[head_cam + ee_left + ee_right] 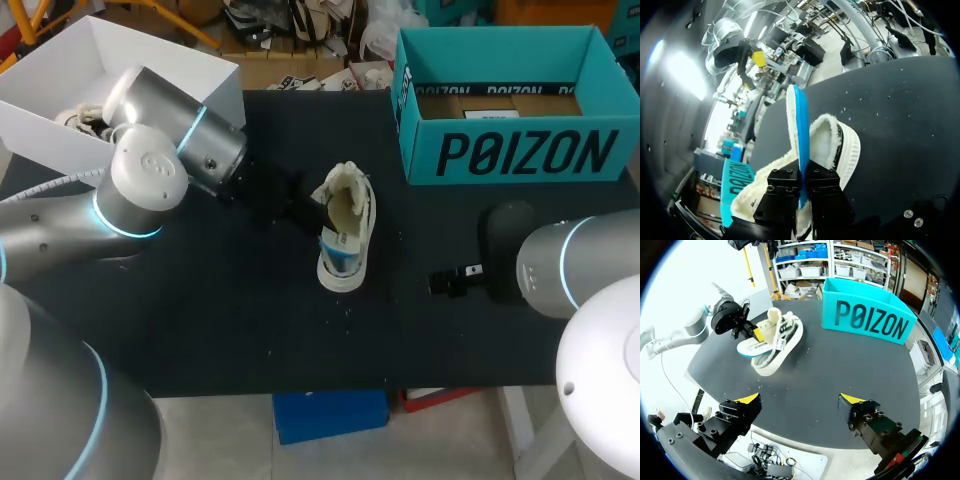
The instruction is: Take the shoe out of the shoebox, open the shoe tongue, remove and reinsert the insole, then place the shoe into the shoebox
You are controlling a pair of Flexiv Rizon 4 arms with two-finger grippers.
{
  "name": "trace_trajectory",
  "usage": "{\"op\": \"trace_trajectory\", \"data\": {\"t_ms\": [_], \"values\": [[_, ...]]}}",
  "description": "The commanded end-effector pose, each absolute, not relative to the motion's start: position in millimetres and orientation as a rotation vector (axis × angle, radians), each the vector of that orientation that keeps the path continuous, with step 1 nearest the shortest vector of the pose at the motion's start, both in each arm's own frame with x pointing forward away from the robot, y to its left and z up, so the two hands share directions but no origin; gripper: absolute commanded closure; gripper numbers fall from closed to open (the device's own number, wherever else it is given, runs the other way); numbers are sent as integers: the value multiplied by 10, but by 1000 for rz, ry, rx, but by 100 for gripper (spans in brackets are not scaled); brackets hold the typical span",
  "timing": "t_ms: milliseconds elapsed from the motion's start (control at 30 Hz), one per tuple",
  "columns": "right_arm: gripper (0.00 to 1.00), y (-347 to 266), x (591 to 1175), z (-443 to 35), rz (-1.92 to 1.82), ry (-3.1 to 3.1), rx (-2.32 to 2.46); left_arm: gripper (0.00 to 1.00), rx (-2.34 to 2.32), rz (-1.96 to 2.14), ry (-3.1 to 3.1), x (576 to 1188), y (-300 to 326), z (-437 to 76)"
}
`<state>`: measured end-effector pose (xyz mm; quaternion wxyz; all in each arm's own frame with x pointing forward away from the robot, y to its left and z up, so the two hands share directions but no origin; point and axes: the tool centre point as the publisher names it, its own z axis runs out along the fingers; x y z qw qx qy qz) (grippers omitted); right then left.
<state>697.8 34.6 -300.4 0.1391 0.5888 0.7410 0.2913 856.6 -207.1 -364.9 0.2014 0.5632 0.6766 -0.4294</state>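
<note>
One shoe [345, 235] lay on the counter [250, 330], already out of the shoebox [515, 150]. My left jaws were clenched on its blue-backed insole [799, 125], which stood partly out of the shoe. The right jaws hung released, well apart. By my judgement, reseating the insole and boxing the shoe were left.

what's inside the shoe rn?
Fleecy lining shows in the shoe opening. The blue-edged insole stands edge-up at the opening, pinched by the left gripper. Whether its end sits inside is hidden, as is the toe interior.
</note>
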Motion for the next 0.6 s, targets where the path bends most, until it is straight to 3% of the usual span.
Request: {"op": "trace_trajectory", "data": {"t_ms": [33,600], "values": [[0,354,6968,-3016,845,2137,1701,100,1565,-1182,1905,8577,-2101,-3634],[0,354,6968,-3016,845,2137,1701,100,1579,-1276,1849,8110,-2051,-3470]]}}
